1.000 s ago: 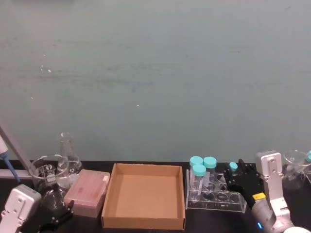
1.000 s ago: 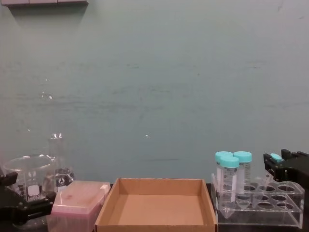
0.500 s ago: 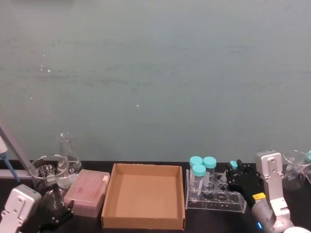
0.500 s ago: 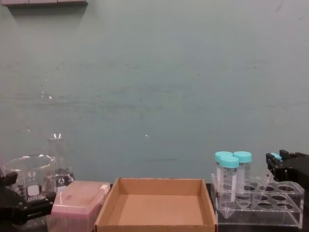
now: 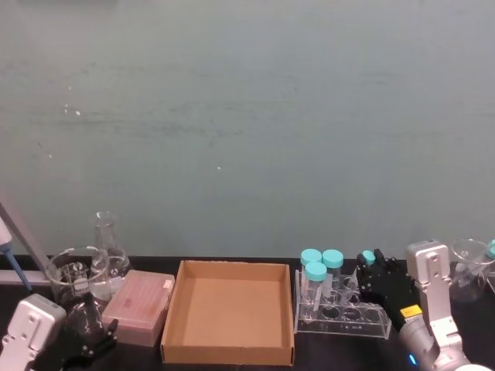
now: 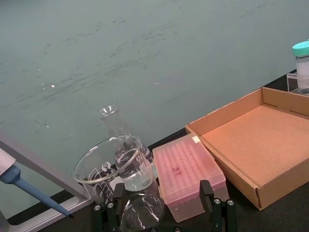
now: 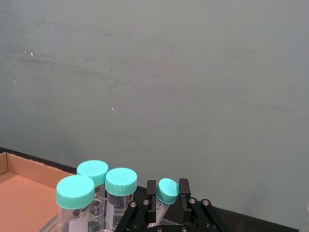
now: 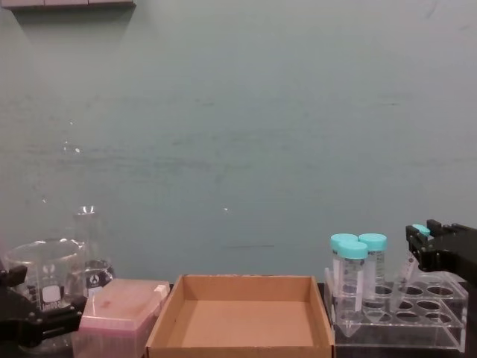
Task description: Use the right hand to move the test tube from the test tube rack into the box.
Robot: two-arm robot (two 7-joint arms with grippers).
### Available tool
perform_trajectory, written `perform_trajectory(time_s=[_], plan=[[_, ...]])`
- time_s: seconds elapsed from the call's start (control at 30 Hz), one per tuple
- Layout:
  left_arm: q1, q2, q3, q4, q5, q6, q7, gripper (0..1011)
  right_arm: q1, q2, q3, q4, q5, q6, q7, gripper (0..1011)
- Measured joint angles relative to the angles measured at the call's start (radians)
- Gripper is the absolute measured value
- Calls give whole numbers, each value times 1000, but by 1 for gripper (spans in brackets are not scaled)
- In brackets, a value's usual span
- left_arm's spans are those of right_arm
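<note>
a: behind it all, from 9 round to 3 o'clock?
b: one flat teal-green wall (image 5: 247, 116), matte, faintly streaked with long horizontal scuffs.
a: any marks?
b: a few tiny white specks (image 5: 219, 167), near centre and out toward 9 o'clock.
a: at 11 o'clock in the chest view?
b: a grey ledge (image 8: 67, 3) along the top edge.
a: and at 6 o'clock?
b: a black tabletop (image 5: 340, 355), meeting the wall in a straight line. soft, even light.

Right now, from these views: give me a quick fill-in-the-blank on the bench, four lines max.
The right claw is shut on the slim test tube with the small ___ cap.
___ wider capped tubes stand in the test tube rack.
The box lies between the rack and the ___ lidded box.
The left claw, open, sits at that lidded box's ___ side.
Missing: teal; three; pink; left.
</note>
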Motion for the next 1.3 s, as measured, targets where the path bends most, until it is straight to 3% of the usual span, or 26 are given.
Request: perform_trajectory(time_s=[0.8,1.3], plan=[[0,0,0,0,0,0,0,1000,-60,0,98,-199,-6,-2,32,281],[0,0,0,0,0,0,0,1000,-48,-21,135,-301,-5,-21,84,281]])
